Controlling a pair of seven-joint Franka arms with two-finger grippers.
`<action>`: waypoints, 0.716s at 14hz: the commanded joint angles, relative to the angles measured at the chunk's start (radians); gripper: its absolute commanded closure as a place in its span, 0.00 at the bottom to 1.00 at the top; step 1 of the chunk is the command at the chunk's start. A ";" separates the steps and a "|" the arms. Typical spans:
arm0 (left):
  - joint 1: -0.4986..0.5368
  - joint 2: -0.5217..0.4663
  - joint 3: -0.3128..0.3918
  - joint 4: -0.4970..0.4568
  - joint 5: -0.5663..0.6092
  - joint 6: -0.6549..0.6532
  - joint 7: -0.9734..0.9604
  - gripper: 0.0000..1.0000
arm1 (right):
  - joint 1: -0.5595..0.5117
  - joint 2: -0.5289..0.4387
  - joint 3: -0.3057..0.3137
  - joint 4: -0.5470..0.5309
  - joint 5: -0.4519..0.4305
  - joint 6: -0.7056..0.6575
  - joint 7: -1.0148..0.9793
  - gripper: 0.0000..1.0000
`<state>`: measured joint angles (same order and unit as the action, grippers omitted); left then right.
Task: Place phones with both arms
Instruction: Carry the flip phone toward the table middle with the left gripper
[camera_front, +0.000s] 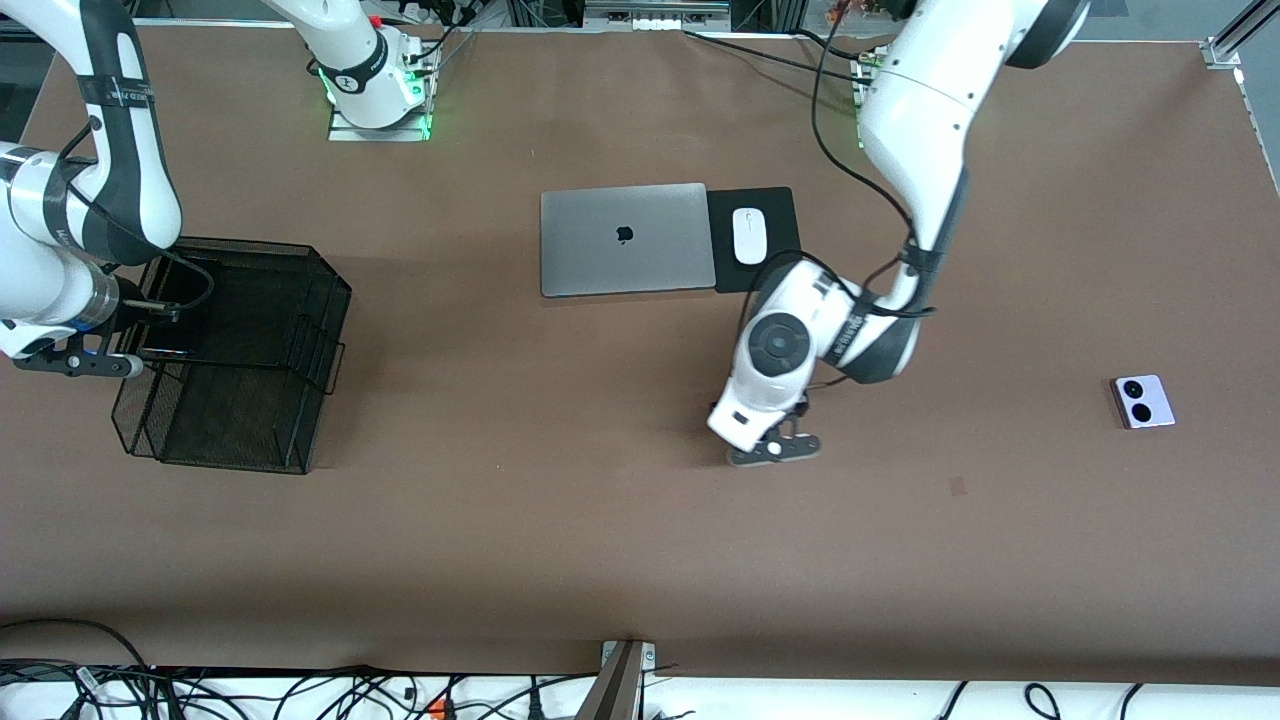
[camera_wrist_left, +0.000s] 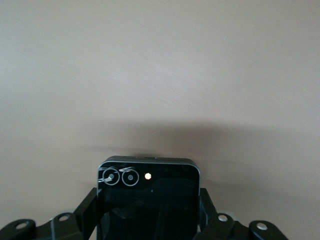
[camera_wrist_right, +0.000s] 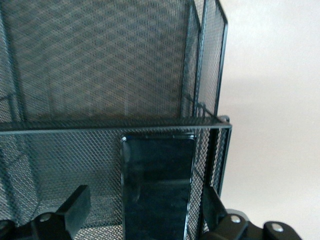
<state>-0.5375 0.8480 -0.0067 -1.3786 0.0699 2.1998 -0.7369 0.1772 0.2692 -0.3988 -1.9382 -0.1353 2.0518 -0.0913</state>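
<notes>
Phones mid-transfer — our left gripper grips the small black phone mid-table; right gripper, spread, has the long phone in the mesh tray. Lavender phone waits near the left arm's edge — probably next.

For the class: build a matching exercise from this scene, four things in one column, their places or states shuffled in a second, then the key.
Things:
1. small black phone
2. long black phone
3. lavender phone
4. white mouse

Places:
A. on the black pad beside the laptop
B. between the left gripper fingers
C. alone toward the left arm's end
D. in the mesh tray, right gripper open around it

Pairs: 1-B, 2-D, 3-C, 4-A
</notes>
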 joint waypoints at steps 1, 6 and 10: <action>-0.042 0.026 0.013 0.065 0.008 -0.028 -0.024 0.64 | 0.015 0.007 0.018 0.103 0.063 -0.074 -0.022 0.01; -0.108 0.109 0.013 0.205 0.010 -0.028 -0.022 0.64 | 0.033 0.012 0.040 0.268 0.151 -0.225 -0.022 0.01; -0.153 0.129 0.011 0.240 0.008 -0.015 -0.024 0.64 | 0.054 0.012 0.041 0.298 0.195 -0.225 -0.022 0.01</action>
<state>-0.6658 0.9425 -0.0060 -1.2063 0.0699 2.1997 -0.7541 0.2255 0.2688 -0.3564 -1.6709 0.0321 1.8502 -0.0933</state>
